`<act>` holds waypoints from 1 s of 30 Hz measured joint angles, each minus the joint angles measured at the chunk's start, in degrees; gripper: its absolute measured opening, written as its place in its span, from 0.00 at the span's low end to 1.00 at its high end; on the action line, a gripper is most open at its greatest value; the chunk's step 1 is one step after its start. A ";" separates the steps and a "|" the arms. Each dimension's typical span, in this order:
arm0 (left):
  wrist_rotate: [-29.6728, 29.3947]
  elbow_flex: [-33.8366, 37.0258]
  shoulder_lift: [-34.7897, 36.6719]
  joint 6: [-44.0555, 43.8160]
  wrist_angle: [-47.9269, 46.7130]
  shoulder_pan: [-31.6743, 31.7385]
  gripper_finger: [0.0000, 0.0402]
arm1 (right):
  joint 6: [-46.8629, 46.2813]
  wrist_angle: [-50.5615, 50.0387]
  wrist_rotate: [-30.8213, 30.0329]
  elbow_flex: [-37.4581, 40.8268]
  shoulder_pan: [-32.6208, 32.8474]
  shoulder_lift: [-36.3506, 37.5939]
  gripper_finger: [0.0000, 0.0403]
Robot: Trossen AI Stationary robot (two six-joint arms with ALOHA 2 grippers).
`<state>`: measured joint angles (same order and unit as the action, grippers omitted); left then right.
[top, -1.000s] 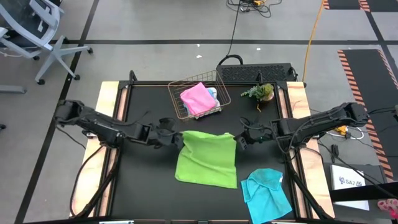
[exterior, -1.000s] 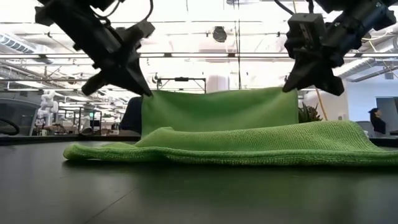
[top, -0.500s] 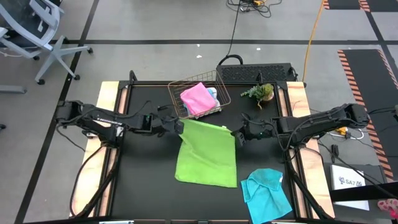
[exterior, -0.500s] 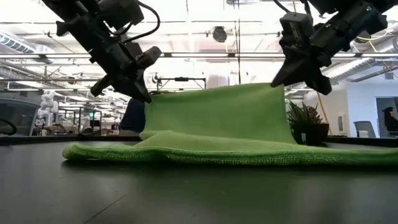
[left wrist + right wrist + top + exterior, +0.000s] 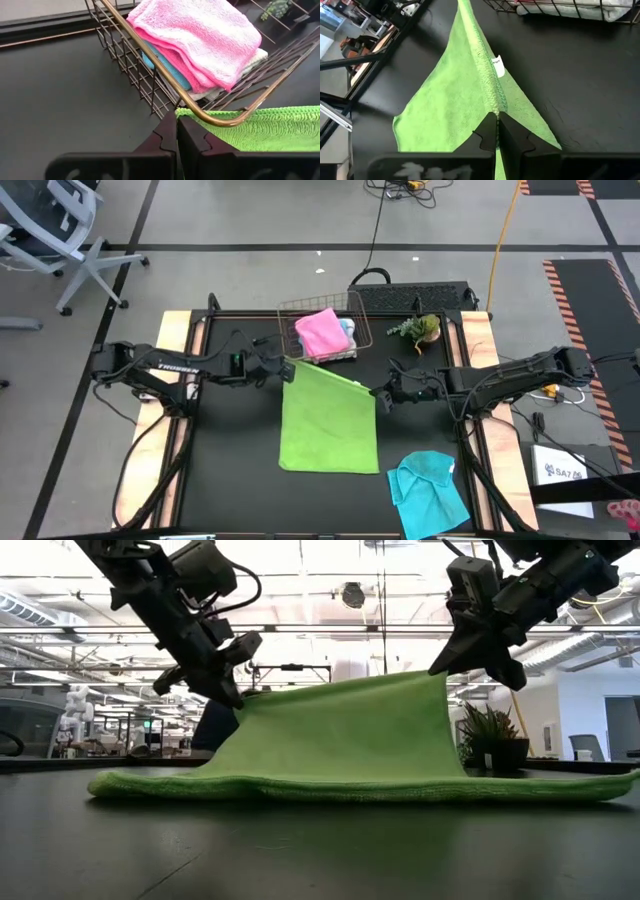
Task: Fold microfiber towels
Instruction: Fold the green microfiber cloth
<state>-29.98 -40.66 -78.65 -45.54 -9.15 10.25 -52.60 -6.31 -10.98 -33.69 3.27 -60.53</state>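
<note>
On the table, one lime green towel [image 5: 330, 420] is pinched by two closed grippers, left gripper [image 5: 285, 367] and right gripper [image 5: 376, 397], beside one cyan towel [image 5: 428, 488].

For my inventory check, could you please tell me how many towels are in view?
5: a green towel held up by both claws, a cyan towel at the table's near right, and pink, blue and white towels in the basket; more may be hidden.

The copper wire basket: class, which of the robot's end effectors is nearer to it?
Left. The left end effector is right beside the copper wire basket, pinching a corner of the green towel. The right end effector holds the other corner, farther away.
</note>
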 joint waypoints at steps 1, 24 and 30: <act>0.65 0.00 0.00 0.09 0.32 0.23 0.01 | 0.62 -0.13 -0.09 0.00 0.00 0.00 0.00; 6.01 0.07 0.02 6.09 -3.19 -2.11 0.04 | 19.29 -7.73 -9.80 0.00 -7.16 -0.02 0.26; 6.81 0.07 0.02 8.09 -3.60 -2.57 0.02 | 19.73 -7.80 -6.74 0.00 -7.72 -0.02 0.34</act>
<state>-23.17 -40.60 -78.63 -37.45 -12.75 7.68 -32.87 -14.11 -17.72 -33.69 -4.45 -60.55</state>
